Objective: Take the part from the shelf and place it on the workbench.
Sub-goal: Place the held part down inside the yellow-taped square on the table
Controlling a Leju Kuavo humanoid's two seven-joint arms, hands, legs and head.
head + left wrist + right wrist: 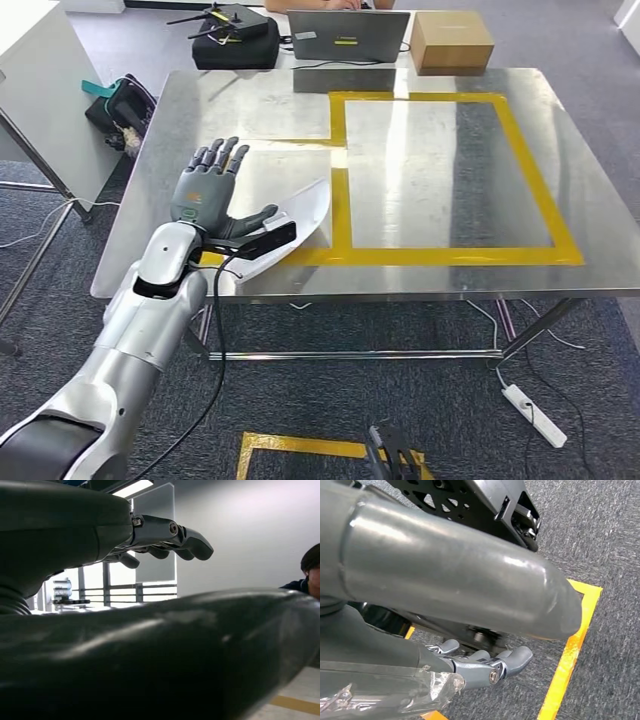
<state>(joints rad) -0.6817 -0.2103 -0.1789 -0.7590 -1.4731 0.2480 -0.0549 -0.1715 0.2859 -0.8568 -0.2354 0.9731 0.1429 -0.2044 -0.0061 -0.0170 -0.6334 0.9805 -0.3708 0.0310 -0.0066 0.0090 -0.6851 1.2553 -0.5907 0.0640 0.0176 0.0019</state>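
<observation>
Head view: left hand point(205, 193) hovers over the near-left part of the workbench point(249, 110), back of hand up, fingers spread and straight, thumb out toward the right, nothing between them. The part point(306, 212) lies flat on the bench just beyond and to the right of the thumb, partly under the hand and wrist camera bar; touching the thumb or just clear of it, can't tell. Its long axis runs diagonally, from the near bench edge under the wrist up and right to a rounded tip that reaches the yellow tape point(341, 205) of the marked square.

So the part sits on the thumb side of the left hand, the near hand by far. Judgement: placing does not look done yet; the next move likely turns on moving the part from the near edge toward the middle of the bench.

Right hand point(486, 665) hangs low beside the body over grey carpet point(606, 540) with a yellow floor tape line point(569, 655); fingers loosely curled, holding nothing.

Materials: part is a thin pale sheet, smooth, slightly glossy, blade or leaf shaped with a curved edge. Bench top is brushed steel, reflective, likely slippery. Hands are dark grey, hard and smooth.

At the far edge: laptop point(347, 35), cardboard box point(451, 42), black bag point(235, 45).
</observation>
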